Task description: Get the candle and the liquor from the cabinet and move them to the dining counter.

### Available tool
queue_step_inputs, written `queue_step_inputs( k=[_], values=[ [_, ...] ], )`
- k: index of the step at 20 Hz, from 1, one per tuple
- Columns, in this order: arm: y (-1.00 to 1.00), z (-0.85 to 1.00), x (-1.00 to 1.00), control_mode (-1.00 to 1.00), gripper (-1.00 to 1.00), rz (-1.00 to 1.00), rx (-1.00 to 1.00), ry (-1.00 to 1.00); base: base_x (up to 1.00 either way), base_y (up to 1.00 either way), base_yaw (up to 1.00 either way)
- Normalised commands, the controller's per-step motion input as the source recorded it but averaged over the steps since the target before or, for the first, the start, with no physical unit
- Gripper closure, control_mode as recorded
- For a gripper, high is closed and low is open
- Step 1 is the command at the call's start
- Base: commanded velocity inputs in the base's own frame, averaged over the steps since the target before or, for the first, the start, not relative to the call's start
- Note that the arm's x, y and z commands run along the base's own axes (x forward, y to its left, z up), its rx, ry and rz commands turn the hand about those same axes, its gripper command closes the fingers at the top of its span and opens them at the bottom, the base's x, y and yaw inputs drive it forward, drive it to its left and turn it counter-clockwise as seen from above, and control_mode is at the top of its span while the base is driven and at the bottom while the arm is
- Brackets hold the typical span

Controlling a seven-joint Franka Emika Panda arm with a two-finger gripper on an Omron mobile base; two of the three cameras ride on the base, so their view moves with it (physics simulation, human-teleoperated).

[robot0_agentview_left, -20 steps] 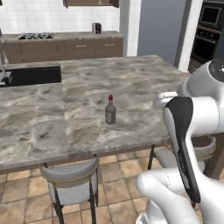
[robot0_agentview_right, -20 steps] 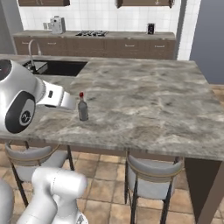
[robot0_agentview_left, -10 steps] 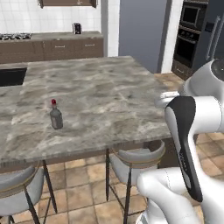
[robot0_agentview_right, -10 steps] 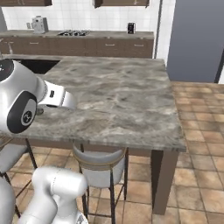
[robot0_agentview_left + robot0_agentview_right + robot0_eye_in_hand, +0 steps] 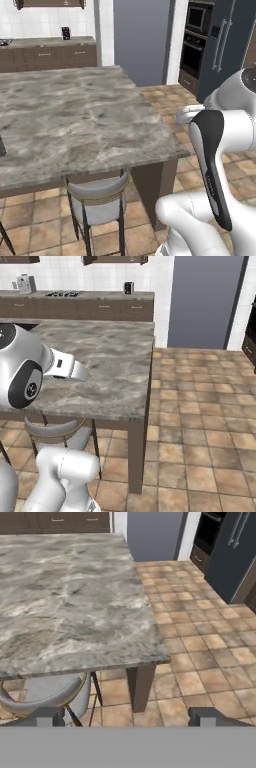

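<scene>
The dining counter (image 5: 90,115) (image 5: 110,366) (image 5: 70,602) lies in front of me, and I see its right end and corner. A dark sliver of the liquor (image 5: 1,146) stands on it, cut by the left edge of the left base view. In the hand view my gripper (image 5: 127,717) is open with nothing between its fingertips (image 5: 50,715), and it looks down past the counter's corner from above the floor. The candle is out of view. Brown wall cabinet bottoms (image 5: 115,259) (image 5: 50,2) show at the back.
A grey-seated stool (image 5: 97,200) (image 5: 55,431) (image 5: 40,694) is tucked under the counter's near edge. Right of the counter the tiled floor (image 5: 200,406) is open. A dark oven stack (image 5: 197,45) and a fridge (image 5: 230,40) stand at the far right. A back worktop (image 5: 75,295) carries a toaster (image 5: 22,283).
Both base views have swung to the right with the base. The counter and the bottle on it slid left in the picture, and the floor, oven and fridge came in.
</scene>
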Motion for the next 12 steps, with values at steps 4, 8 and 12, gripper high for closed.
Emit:
queue_step_inputs(
  k=[4,8,12],
  values=[
    [0.0,0.0,0.0,1.0,-1.0,0.0,0.0,0.0,0.0,-1.0,0.0],
    [0.0,0.0,0.0,1.0,-1.0,0.0,0.0,0.0,0.0,-1.0,0.0],
    [0.0,0.0,0.0,1.0,-1.0,0.0,0.0,0.0,0.25,-1.0,0.0]
  ],
)
